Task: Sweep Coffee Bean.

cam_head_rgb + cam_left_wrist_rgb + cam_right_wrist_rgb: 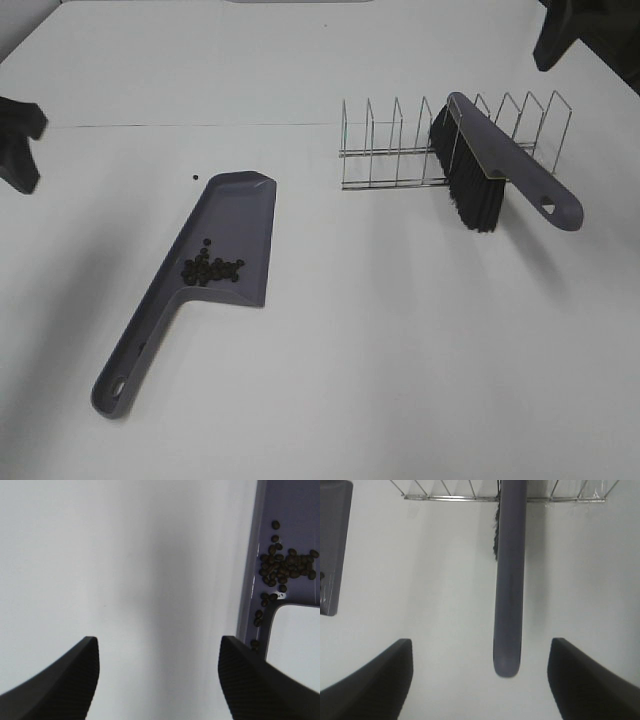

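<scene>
Exterior high alone shows 1 stray coffee bean (pixel 194 179) beyond the dustpan (pixel 235 215); both grippers released.

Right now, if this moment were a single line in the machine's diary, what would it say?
coffee beans: piled in dustpan, one stray on table | brush: resting in wire rack | left pincer: open, empty | right pincer: open, empty

the dustpan (pixel 225 240) is seen as smooth purple-grey plastic with a soft sheen. the brush (pixel 500 165) is made of the same plastic, with coarse black bristles. the rack (pixel 400 150) is formed of thin, shiny metal wire. the beans (pixel 212 268) are dark and matt. the table (pixel 400 350) is a smooth, matt white surface. the fingers (pixel 65 680) are ribbed black plastic.
</scene>
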`<action>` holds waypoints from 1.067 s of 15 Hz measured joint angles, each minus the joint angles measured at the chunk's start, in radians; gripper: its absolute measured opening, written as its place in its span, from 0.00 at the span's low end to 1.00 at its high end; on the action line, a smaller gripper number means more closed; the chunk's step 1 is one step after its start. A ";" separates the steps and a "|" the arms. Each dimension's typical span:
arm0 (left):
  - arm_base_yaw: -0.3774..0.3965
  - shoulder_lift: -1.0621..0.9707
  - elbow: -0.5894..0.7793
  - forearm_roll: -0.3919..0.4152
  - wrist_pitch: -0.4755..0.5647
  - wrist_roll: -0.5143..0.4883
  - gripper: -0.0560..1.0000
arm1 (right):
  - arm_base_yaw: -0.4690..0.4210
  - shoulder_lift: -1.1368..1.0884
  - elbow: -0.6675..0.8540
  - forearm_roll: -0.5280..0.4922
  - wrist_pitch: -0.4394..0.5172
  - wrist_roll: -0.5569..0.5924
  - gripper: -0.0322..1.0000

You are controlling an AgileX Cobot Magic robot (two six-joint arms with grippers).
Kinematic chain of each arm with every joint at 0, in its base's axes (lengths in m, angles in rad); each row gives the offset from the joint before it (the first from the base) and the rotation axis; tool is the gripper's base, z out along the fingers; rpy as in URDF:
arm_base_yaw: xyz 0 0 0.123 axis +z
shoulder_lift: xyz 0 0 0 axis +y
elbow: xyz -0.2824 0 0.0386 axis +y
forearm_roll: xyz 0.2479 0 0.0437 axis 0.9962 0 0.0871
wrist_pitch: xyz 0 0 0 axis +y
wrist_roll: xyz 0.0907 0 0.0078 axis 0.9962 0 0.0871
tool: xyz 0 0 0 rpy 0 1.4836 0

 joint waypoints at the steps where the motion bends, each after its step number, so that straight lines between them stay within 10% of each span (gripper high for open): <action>1: 0.023 -0.031 0.000 0.000 0.013 0.013 0.62 | 0.000 -0.037 0.036 -0.001 0.000 0.000 0.66; 6: 0.198 -0.387 0.105 0.000 0.074 0.105 0.62 | 0.000 -0.447 0.337 -0.001 0.002 -0.002 0.66; 16: 0.200 -1.056 0.464 0.028 0.225 0.065 0.62 | 0.000 -1.113 0.733 -0.030 0.005 -0.026 0.66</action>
